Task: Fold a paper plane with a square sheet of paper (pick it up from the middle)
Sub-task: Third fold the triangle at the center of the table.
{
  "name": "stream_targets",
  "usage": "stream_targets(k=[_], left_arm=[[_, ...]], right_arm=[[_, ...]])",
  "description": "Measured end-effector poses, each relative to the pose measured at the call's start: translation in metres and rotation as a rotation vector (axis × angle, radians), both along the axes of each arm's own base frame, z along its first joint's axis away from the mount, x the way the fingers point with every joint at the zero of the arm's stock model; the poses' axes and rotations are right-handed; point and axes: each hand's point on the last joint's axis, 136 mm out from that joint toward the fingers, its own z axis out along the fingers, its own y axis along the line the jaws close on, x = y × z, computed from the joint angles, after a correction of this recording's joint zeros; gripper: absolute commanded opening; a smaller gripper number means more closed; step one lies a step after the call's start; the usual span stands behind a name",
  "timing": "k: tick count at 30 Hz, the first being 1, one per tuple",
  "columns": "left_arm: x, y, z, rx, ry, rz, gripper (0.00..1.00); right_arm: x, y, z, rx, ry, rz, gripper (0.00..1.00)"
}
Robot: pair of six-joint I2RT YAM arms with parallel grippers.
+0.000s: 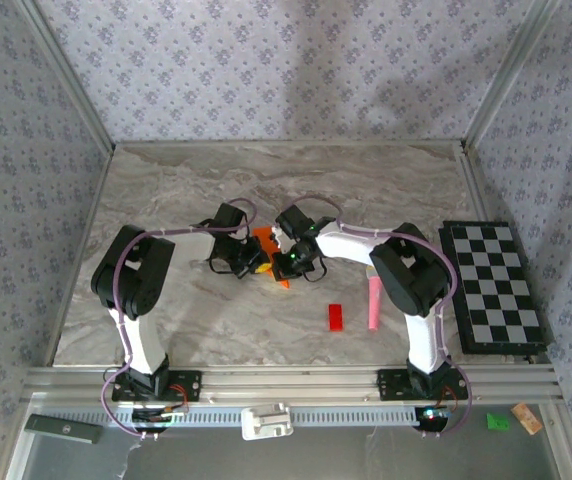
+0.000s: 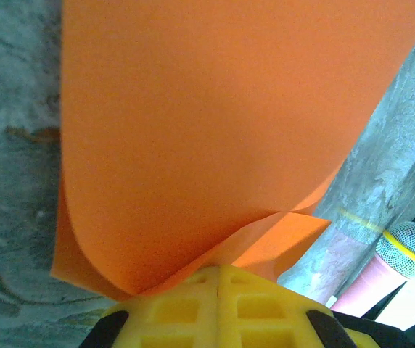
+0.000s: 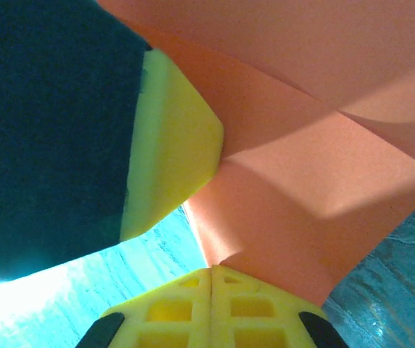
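The square sheet of paper (image 1: 263, 238) is bright orange and is held at the table top between both grippers at mid-table. My left gripper (image 1: 254, 262) is shut on it: in the left wrist view the yellow jaws (image 2: 218, 270) meet on a folded edge, and the curled sheet (image 2: 215, 130) rises above them. My right gripper (image 1: 288, 262) is shut on the paper too. In the right wrist view its jaws (image 3: 212, 270) pinch the creased sheet (image 3: 302, 217). The other gripper's yellow finger (image 3: 171, 145) touches the paper just above.
A small red block (image 1: 336, 316) and a pink toy microphone (image 1: 375, 303) lie on the marble table right of the grippers; the microphone (image 2: 403, 268) also appears in the left wrist view. A black-and-white chessboard (image 1: 493, 285) lies at the far right.
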Motion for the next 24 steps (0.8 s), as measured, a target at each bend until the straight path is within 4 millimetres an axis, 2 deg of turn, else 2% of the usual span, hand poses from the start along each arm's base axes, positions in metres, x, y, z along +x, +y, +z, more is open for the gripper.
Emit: stream_targets(k=[8,16,24], left_arm=[[0.006,0.002,0.006,0.003,-0.03,-0.023,0.08],[0.015,0.005,0.031,-0.01,-0.137,-0.038,0.08],[0.007,0.004,0.02,0.001,-0.126,-0.059,0.06]], right_arm=[[0.002,0.002,-0.002,-0.003,0.003,0.0,0.0],[0.002,0.002,-0.003,-0.007,0.007,0.0,0.0],[0.002,0.002,-0.003,-0.012,0.014,0.0,0.0]])
